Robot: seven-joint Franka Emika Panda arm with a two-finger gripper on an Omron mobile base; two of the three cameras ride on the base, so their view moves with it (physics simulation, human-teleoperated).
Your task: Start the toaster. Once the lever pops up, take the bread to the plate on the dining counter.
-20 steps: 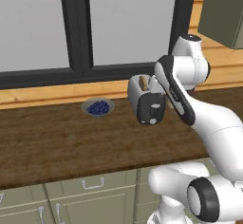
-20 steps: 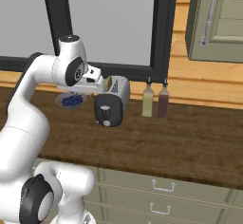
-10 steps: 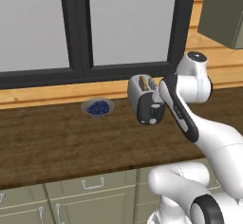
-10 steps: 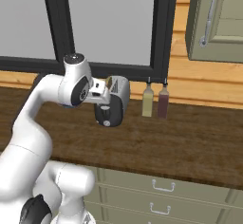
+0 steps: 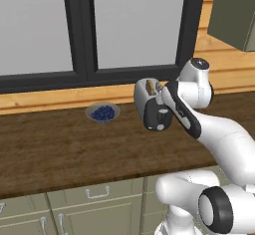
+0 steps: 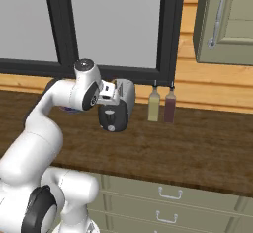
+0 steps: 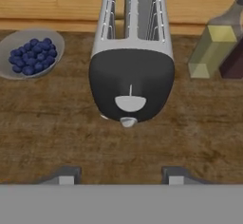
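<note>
The silver toaster (image 7: pixel 130 52) stands on the wooden worktop with its black end face toward me; it also shows as the toaster (image 5: pixel 152 107) and the toaster (image 6: pixel 118 109). On that face the pale lever (image 7: pixel 130 103) sits above the small round knob (image 7: pixel 127 121). The tan bread (image 7: pixel 121 2) stands upright in the left slot, its top edge poking out. My gripper (image 7: pixel 118 176) hovers above and in front of the toaster's black end, open, with nothing between its fingertips (image 7: pixel 64 175). The plate and the dining counter are out of view.
A grey bowl of blueberries (image 7: pixel 31 52) sits left of the toaster. Two bottles (image 6: pixel 161 106) stand right of it against the wall. The worktop (image 5: pixel 60 149) has grey-green drawers below; a window runs behind and a wall cabinet (image 6: pixel 222 19) hangs at upper right.
The arm has swung in toward the toaster, bringing the hand close over its front end. The toaster, bread and bowl have not moved.
</note>
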